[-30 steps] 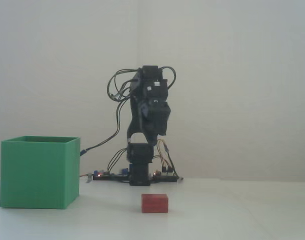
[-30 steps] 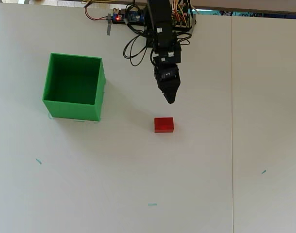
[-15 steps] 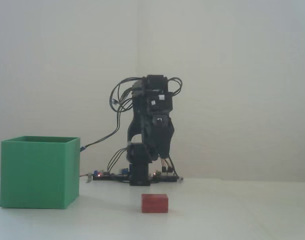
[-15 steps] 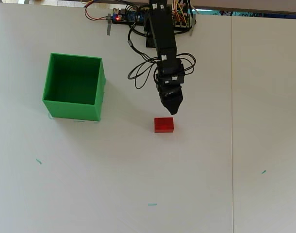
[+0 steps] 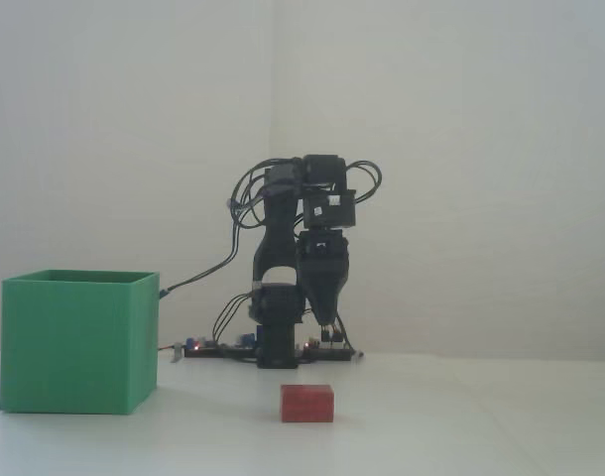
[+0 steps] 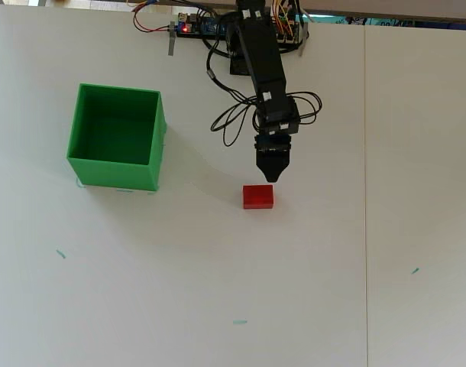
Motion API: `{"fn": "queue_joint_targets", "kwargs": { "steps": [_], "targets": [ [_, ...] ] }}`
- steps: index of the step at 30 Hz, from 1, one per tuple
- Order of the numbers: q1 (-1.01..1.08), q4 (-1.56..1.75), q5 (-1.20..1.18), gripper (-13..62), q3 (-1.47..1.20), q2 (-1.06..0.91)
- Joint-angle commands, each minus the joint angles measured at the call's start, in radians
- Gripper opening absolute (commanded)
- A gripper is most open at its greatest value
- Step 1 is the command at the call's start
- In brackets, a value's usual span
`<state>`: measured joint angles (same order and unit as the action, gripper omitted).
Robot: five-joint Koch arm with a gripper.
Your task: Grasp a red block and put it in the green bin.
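Observation:
The red block (image 6: 258, 196) lies flat on the white table, also in the fixed view (image 5: 307, 404). The green bin (image 6: 114, 174) stands open-topped to the block's left in the overhead view and looks empty; in the fixed view it stands at the left (image 5: 76, 342). My gripper (image 6: 271, 177) points down, its jaws drawn together to a point with nothing between them. It hangs just beyond the block's far right corner, above the table (image 5: 327, 319). It does not touch the block.
The arm's base and a circuit board with wires (image 6: 191, 24) sit at the table's far edge. Loose black cables (image 6: 233, 122) loop beside the arm. A seam (image 6: 365, 191) runs down the table right of the block. Small green marks (image 6: 60, 254) dot the near table.

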<state>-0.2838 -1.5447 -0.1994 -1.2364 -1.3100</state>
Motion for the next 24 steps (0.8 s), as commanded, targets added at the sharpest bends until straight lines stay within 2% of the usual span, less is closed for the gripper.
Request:
{"fn": "queue_joint_targets", "kwargs": {
  "steps": [1,24],
  "targets": [
    [-0.006,-0.005,0.000,36.5,0.091,0.017],
    [0.020,0.000,0.009,36.6,0.213,0.198]
  ]
}}
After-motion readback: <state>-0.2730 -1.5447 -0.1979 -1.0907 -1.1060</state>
